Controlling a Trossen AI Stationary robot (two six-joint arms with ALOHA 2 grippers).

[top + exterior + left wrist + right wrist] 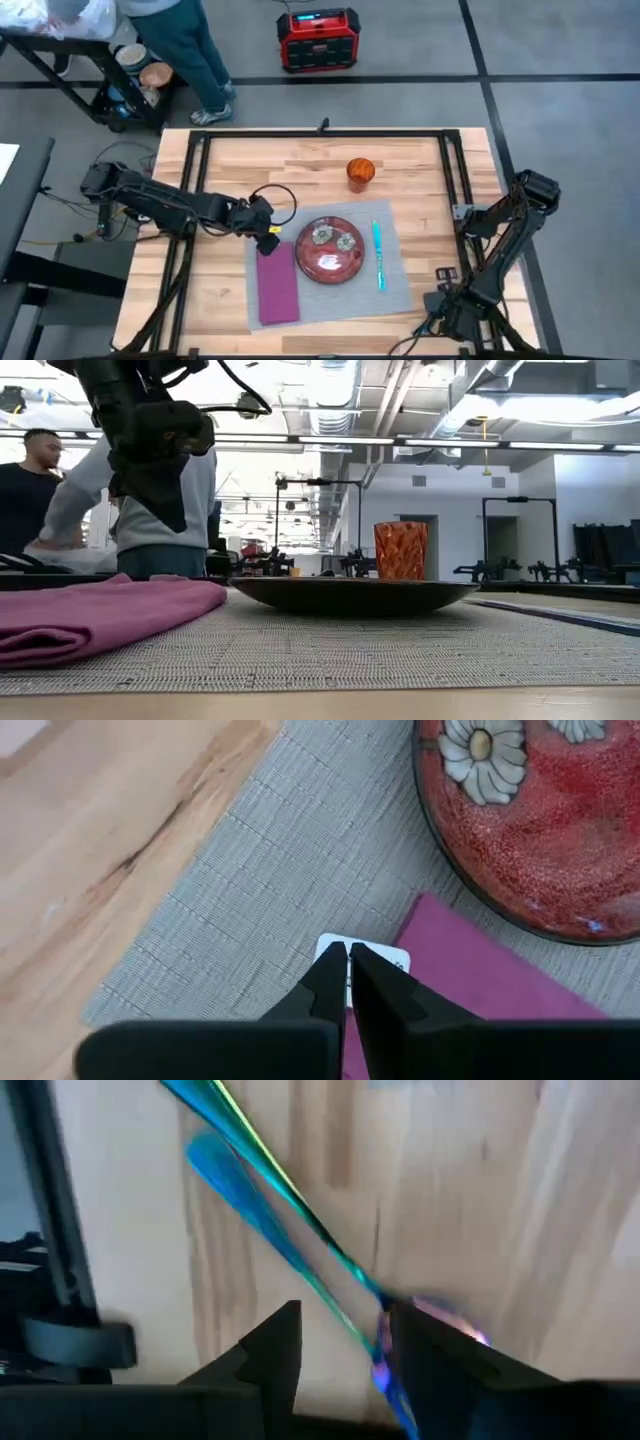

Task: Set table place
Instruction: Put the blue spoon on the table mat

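The grey place mat (340, 300) lies on the table (220, 290). It carries a red flowered plate (328, 250), a purple napkin (277, 285) and a teal utensil (378, 255). My left gripper (348, 955) is shut and hovers over the napkin's far end, above its white tag (385, 960). The low view shows this gripper (160, 510) clear of the napkin (90, 615). My right gripper (440, 300) is open over bare wood at the near right. Shiny blue-green utensils (270, 1210) run between its fingers. My right gripper (345, 1340) stands open around the near end of the blue-green utensils (375, 1305), which lie close along one finger (420, 1345) and point away from it. I cannot tell whether that finger touches them.
An orange cup (360, 172) stands on the wood beyond the mat's far edge. Black frame rails (455, 180) run along the table's sides. A person (190, 50) stands beyond the far left corner. A red box (318, 40) sits on the floor behind.
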